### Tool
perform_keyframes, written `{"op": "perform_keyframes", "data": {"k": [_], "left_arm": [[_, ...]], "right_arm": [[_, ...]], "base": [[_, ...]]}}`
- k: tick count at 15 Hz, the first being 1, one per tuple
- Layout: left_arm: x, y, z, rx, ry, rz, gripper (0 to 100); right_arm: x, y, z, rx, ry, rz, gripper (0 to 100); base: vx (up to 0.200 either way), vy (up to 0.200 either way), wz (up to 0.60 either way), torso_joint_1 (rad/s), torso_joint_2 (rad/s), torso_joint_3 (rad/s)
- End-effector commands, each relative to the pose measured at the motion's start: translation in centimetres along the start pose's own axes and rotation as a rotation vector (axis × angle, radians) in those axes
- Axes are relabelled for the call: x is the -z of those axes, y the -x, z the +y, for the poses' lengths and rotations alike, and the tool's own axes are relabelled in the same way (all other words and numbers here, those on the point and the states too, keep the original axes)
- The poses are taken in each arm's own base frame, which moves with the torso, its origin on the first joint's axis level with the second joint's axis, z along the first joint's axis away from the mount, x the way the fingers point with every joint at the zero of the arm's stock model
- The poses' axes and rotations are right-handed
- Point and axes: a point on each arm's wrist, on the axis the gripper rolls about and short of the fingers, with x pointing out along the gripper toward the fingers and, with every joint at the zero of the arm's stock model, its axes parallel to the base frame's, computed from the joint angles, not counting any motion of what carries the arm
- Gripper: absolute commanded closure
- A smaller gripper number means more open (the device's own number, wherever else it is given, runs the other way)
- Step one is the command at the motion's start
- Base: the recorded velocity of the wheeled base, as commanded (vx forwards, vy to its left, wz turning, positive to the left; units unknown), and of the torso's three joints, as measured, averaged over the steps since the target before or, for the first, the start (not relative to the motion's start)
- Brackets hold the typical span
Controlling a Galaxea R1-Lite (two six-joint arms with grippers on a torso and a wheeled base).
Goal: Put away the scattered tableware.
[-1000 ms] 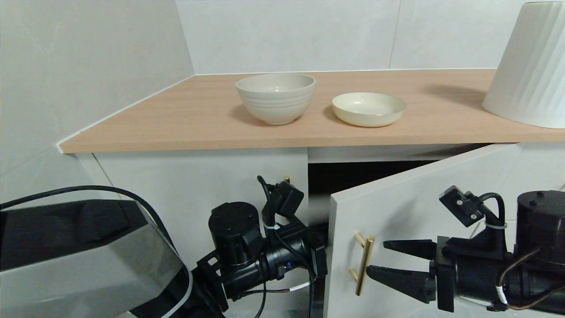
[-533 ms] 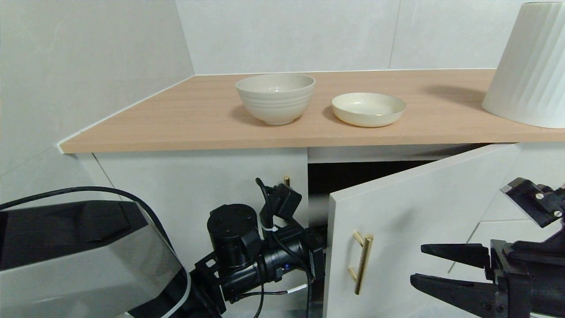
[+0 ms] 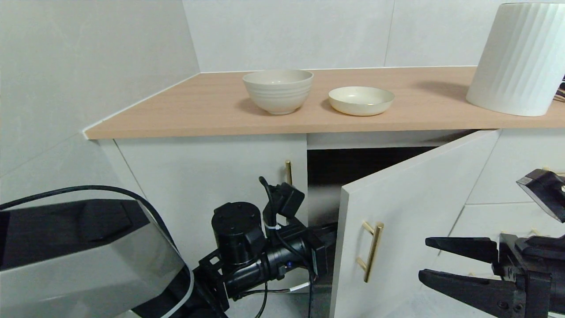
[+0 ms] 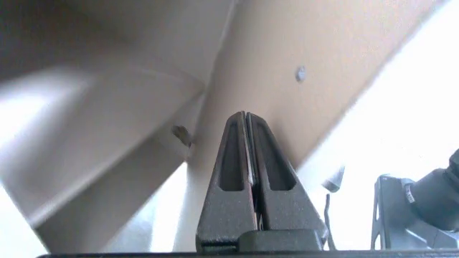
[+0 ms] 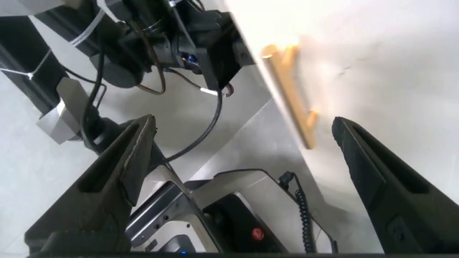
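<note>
Bowl [image 3: 278,90], dish [image 3: 361,100]: on desk [image 3: 198,115] above cabinet door [image 3: 410,212], ajar for stowing them; right gripper [image 3: 423,258] beside door, fingers spread, empty; left gripper [image 4: 245,115] behind it, fingers pressed together, empty

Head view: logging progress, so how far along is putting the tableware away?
Done: the cabinet door stands open. In hand: nothing; the right gripper is open, apart from the gold handle, and the left gripper is shut, empty. Left: the ribbed bowl and shallow dish sit on the countertop.
</note>
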Motion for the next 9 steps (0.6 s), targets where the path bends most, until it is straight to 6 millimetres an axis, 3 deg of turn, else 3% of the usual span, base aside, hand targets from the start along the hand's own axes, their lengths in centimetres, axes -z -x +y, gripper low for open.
{"op": "perform_keyframes", "data": {"k": [1,8,9], "left_arm": [[-0.3,-0.5,0.0,0.004,-0.002,-0.006,100],[-1.3,-3.1,0.8,-0.008,0.013,0.027,100],[-1.5,-3.2,0.7,-0.009,0.012,0.024,100]], "right_arm": [[0.1,0.1,0.0,-0.001,0.0,0.001,0],[0.1,0.4,0.2,-0.01,0.008,-0.008,0],[0.1,0.4,0.2,-0.01,0.008,-0.008,0]], "base": [[0.0,0.0,0.0,0.0,0.0,0.0],[0.0,0.0,0.0,0.0,0.0,0.0],[-0.2,0.0,0.0,0.002,0.0,0.012]]}}
